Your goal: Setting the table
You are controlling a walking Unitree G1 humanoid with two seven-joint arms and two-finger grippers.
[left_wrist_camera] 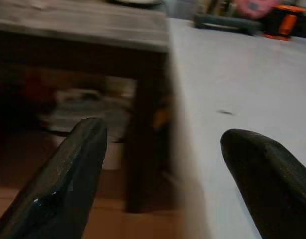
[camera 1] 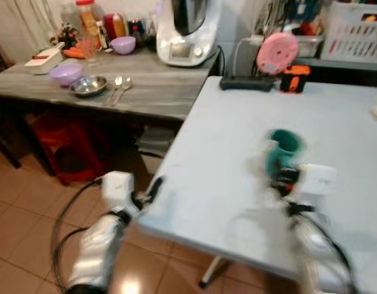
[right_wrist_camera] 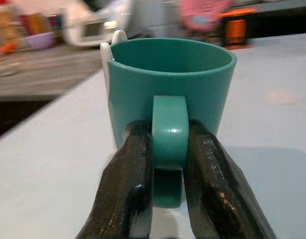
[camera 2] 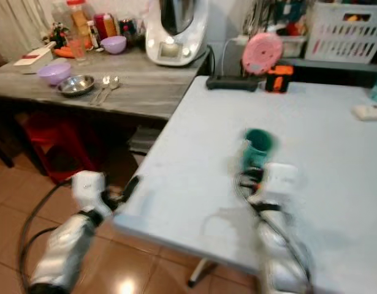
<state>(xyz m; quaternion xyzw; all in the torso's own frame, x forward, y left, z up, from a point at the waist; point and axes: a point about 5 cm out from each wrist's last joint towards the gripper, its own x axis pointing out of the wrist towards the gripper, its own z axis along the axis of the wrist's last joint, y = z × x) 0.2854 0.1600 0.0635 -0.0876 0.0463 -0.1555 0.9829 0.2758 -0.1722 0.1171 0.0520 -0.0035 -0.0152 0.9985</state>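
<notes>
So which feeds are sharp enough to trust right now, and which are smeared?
Right wrist view: sharp on the teal mug and the right gripper clamping its handle, background soft. Both eye views: motion-blurred, worst around the arms. Left wrist view: soft and dim, left gripper open by the table edge.

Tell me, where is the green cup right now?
The green cup is in the middle of the pale blue table, on the robot's right side. The right gripper holds it by its handle.
</notes>
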